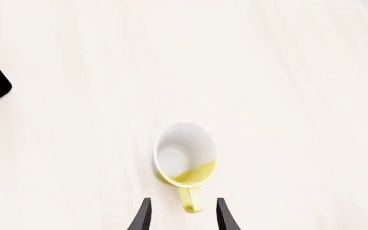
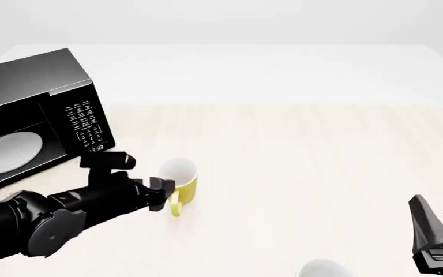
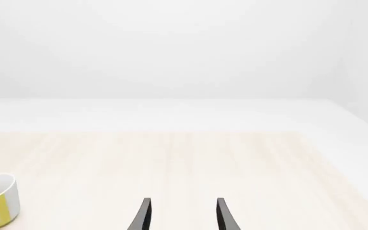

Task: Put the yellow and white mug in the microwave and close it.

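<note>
Just one yellow and white mug (image 2: 181, 183), one microwave (image 2: 33, 118).

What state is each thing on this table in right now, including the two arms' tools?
yellow and white mug: upright, empty, not gripped.
microwave: door open, turntable plate bare.
left tool: open, fingers either side of the mug's handle.
right tool: open, holding nothing.
white cup: mostly out of frame.
</note>
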Controlling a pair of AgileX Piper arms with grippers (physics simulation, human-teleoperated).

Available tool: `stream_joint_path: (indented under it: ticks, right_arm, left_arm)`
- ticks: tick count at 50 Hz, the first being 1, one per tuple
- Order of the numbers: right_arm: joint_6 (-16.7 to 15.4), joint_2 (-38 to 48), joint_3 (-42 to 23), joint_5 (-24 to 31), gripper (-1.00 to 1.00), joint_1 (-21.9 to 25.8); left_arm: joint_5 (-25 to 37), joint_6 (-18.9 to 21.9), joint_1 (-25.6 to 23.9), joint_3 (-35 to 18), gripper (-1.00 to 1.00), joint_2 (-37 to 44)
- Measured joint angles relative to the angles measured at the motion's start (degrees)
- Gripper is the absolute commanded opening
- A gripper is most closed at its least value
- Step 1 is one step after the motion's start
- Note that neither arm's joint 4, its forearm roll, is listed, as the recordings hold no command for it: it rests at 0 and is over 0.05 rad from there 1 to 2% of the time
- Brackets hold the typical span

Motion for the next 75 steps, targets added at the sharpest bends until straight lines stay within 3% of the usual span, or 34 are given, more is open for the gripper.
stream_joint_path:
  ticks: [23,58,59,75]
  right_arm:
    - [0.0,0.0,0.0,0.0,1.0,0.0]
    - [0.0,0.0,0.0,0.0,1.0,0.0]
    - [0.0,0.0,0.0,0.0,1.0,0.0]
    - [0.0,0.0,0.0,0.0,1.0,0.0]
  left_arm:
    - [-4.7,-3.6,-1.4,-0.4,1.0,9.2]
    - [-8.3,-4.5,-3.6,-0.6,1.0,18.0]
    - [-8.4,-4.5,-3.6,-0.6,-1.0,18.2]
    - [-7.6,-4.0,-3.4,0.4,-1.0,13.9]
